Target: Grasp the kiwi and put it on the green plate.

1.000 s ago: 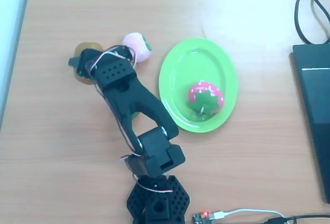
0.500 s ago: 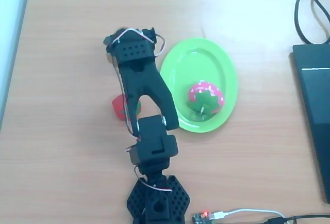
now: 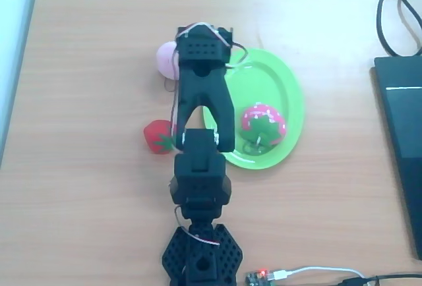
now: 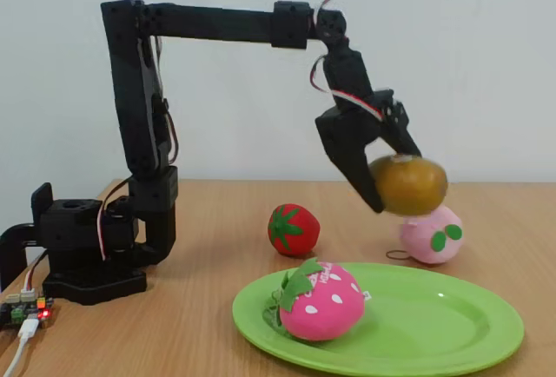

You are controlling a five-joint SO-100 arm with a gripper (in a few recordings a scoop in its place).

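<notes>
Surface: pale wooden table [image 3: 79, 68] in front of a plain white wall [image 4: 486, 47]; a dark laptop-like slab [image 3: 402, 141] with black cables [image 3: 394, 9] lies along the table's right edge in the overhead view.
Arm: black SO-100 arm [image 4: 139, 116], its base near the table's lower edge in the overhead view, reaches out level and bends down above the table's middle.
Gripper: the gripper [image 4: 393, 177] is pinching the kiwi, one black finger down its left side and the other over its top in the fixed view.
Kiwi: the kiwi [image 4: 408, 184], brown-olive and egg-shaped, hangs in the air clear of the table, just above the pink peach and above the far rim of the green plate.
Green plate: the green plate [image 4: 434, 329], a lime-green glossy oval, lies on the table's middle; in the overhead view [image 3: 290, 82] the arm covers its left rim.
On the plate: a pink strawberry toy [image 3: 264, 122] with white dots and a green leaf lies near the plate's middle.
Pink peach: the pink peach [image 4: 430, 234] sits on the table just beyond the plate; in the overhead view [image 3: 165, 58] it peeks out left of the gripper.
Red strawberry: a red strawberry toy [image 3: 157, 136] sits on the table left of the plate, beside the arm.
Board: a small circuit board [image 3: 258, 277] with a lit red light lies beside the base at the lower edge.
</notes>
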